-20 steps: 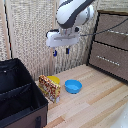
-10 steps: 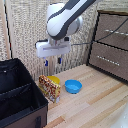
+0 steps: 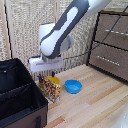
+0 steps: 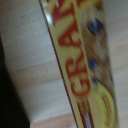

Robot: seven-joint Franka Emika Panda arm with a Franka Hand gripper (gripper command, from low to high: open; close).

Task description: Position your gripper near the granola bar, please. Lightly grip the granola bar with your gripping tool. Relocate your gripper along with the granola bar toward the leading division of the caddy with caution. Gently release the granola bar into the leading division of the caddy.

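Note:
The granola bar, a yellow and orange-brown box with a granola picture, stands upright on the wooden table right beside the black fabric caddy. In the wrist view the granola bar fills the frame very close, with red lettering showing. My gripper hangs just above the box's top edge, its blue-tipped fingers apart on either side of it, open and holding nothing. A fabric divider splits the caddy into compartments, and the near compartment looks empty.
A blue bowl sits on the table at the exterior view's right of the box. A yellow bowl is mostly hidden behind the box. A brown wooden drawer cabinet stands at the back right. A wicker wall is behind.
The arm has swung toward the exterior view's left and come down, bringing the gripper from above the bowls to just over the granola bar. The box and bowls have not moved.

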